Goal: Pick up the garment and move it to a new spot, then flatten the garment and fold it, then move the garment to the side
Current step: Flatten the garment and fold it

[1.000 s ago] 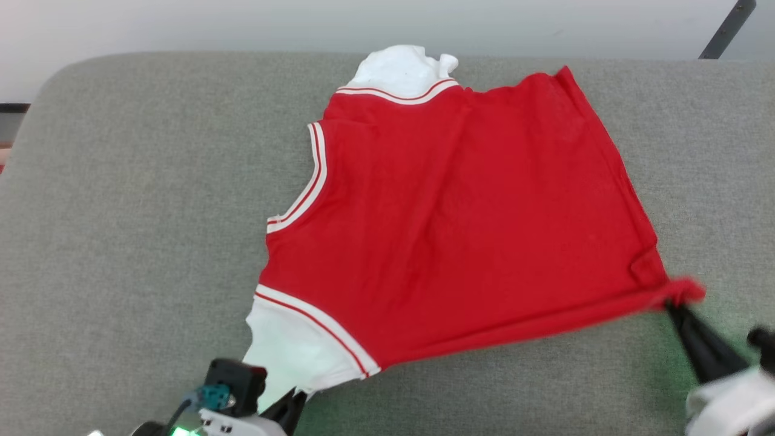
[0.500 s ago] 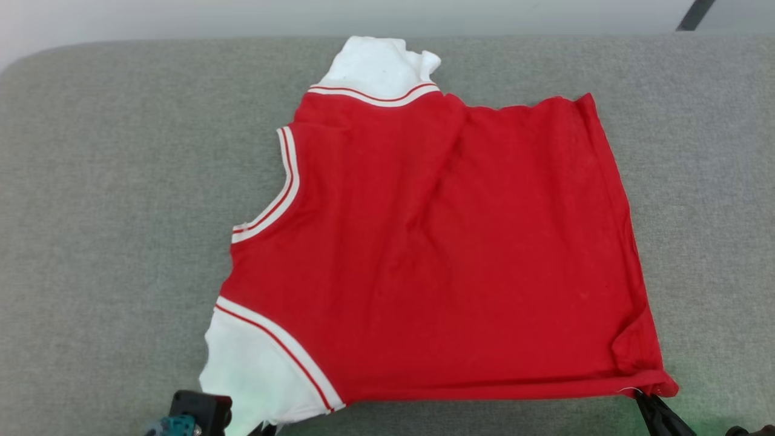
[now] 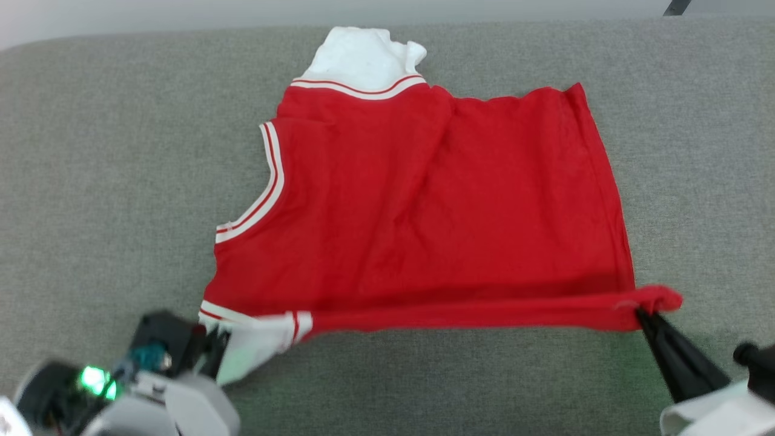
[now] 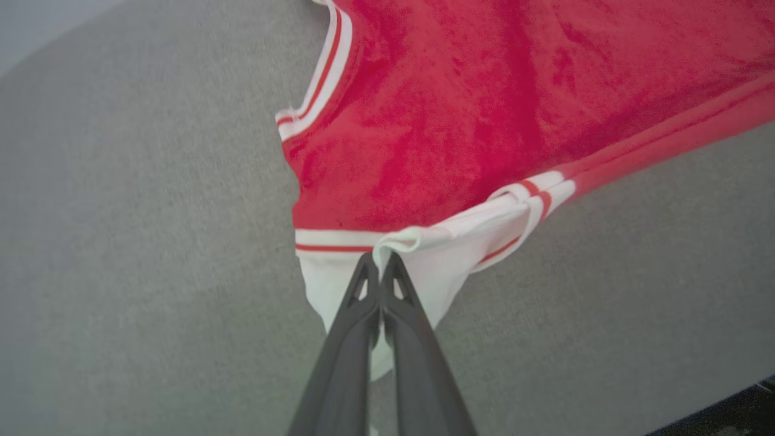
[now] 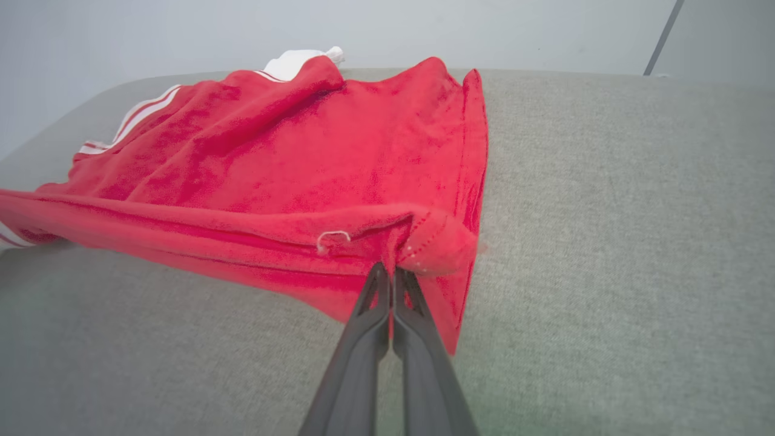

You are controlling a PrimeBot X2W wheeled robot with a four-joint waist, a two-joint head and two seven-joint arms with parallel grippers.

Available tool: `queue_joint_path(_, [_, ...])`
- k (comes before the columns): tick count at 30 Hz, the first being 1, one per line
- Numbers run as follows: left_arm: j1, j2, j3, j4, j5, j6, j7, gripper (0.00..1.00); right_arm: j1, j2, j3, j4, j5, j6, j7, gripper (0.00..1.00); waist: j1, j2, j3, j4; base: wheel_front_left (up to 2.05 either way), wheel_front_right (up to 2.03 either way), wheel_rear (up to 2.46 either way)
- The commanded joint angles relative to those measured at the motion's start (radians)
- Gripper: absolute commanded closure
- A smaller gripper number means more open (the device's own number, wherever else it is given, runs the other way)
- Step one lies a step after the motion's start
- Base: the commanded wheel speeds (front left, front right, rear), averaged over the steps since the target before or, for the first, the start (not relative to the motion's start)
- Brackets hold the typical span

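Fold step, I'd say — L gripper (image 4: 381,259) clamped tight on the white sleeve (image 4: 451,242), R gripper (image 5: 390,270) clamped on the red hem corner (image 5: 439,242). The garment (image 3: 436,200) lies centre of the cushion (image 3: 91,181), near edge lifted. Next: carry both corners far, evenly.

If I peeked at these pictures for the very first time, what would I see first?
A big red shirt with white sleeves, spread out in the middle of a grey cushion. Its near edge is lifted and pulled tight: the left hand pinches the white sleeve, and the right hand pinches the red bottom corner.
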Motion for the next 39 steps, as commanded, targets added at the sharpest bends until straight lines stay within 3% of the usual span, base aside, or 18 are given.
queue_joint_path(1, [-0.045, 0.006, 0.001, 0.014, 0.028, -0.018, 0.021, 1.0, -0.03, -0.008, -0.013, 0.011, -0.004, -0.002, 0.016, 1.0, 0.0, 0.0, 0.005, 0.001, 0.0, 0.0, 0.0])
queue_joint_path(5, [-0.183, -0.012, -0.015, 0.077, 0.107, -0.134, 0.101, 1.0, -0.123, -0.022, -0.009, 0.058, 0.011, -0.002, 0.057, 1.0, 0.0, 0.0, 0.018, 0.004, 0.0, 0.0, 0.0])
queue_joint_path(9, [-0.302, -0.071, -0.033, 0.178, 0.162, -0.26, 0.154, 1.0, -0.204, -0.026, 0.008, 0.105, 0.001, -0.002, 0.092, 1.0, 0.0, 0.0, 0.035, 0.001, 0.0, 0.0, 0.0])
queue_joint_path(15, [-0.413, -0.168, -0.058, 0.349, 0.179, -0.405, 0.196, 1.0, -0.299, -0.017, 0.042, 0.182, 0.011, -0.002, 0.131, 1.0, 0.0, 0.0, 0.062, -0.01, 0.0, 0.0, 0.0])
queue_joint_path(22, [-0.44, -0.26, -0.078, 0.538, 0.129, -0.508, 0.202, 1.0, -0.365, -0.01, 0.077, 0.252, 0.036, -0.002, 0.164, 1.0, 0.0, 0.0, 0.087, -0.015, 0.0, 0.0, 0.0])
queue_joint_path(27, [-0.435, -0.312, -0.064, 0.627, 0.072, -0.547, 0.18, 1.0, -0.394, -0.011, 0.099, 0.279, 0.055, -0.002, 0.199, 1.0, 0.0, 0.0, 0.087, -0.011, 0.0, 0.0, 0.0])
queue_joint_path(28, [-0.433, -0.32, -0.063, 0.64, 0.066, -0.551, 0.177, 0.99, -0.397, -0.011, 0.1, 0.283, 0.057, -0.002, 0.206, 0.89, 0.0, 0.0, 0.084, -0.01, 0.0, 0.0, 0.0])
queue_joint_path(29, [-0.432, -0.325, -0.059, 0.652, 0.059, -0.549, 0.172, 0.86, -0.401, -0.012, 0.1, 0.283, 0.058, -0.002, 0.213, 0.67, 0.0, 0.0, 0.079, -0.009, 0.0, 0.0, 0.0])
queue_joint_path(30, [-0.43, -0.33, -0.052, 0.66, 0.048, -0.549, 0.169, 0.73, -0.403, -0.014, 0.099, 0.282, 0.06, -0.002, 0.217, 0.3, 0.0, 0.0, 0.073, -0.006, 0.0, 0.0, 0.0])
queue_joint_path(31, [-0.43, -0.331, -0.052, 0.666, 0.047, -0.551, 0.168, 0.55, -0.403, -0.017, 0.098, 0.282, 0.06, -0.002, 0.224, 0.0, 0.0, 0.0, 0.068, -0.005, 0.0, 0.0, 0.0])
queue_joint_path(33, [-0.427, -0.337, -0.045, 0.67, 0.034, -0.554, 0.162, 0.05, -0.4, -0.02, 0.097, 0.279, 0.063, -0.002, 0.242, 0.0, 0.0, 0.0, 0.055, -0.001, 0.0, 0.0, 0.0])
queue_joint_path(34, [-0.425, -0.336, -0.043, 0.671, 0.033, -0.551, 0.157, 0.0, -0.399, -0.02, 0.094, 0.275, 0.066, -0.002, 0.252, 0.0, 0.0, 0.0, 0.048, 0.001, 0.0, 0.0, 0.0])
queue_joint_path(39, [-0.404, -0.329, -0.024, 0.649, 0.008, -0.539, 0.129, 0.0, -0.377, -0.029, 0.097, 0.24, 0.066, -0.002, 0.287, 0.0, 0.0, 0.0, 0.011, 0.011, 0.0, 0.0, 0.0])
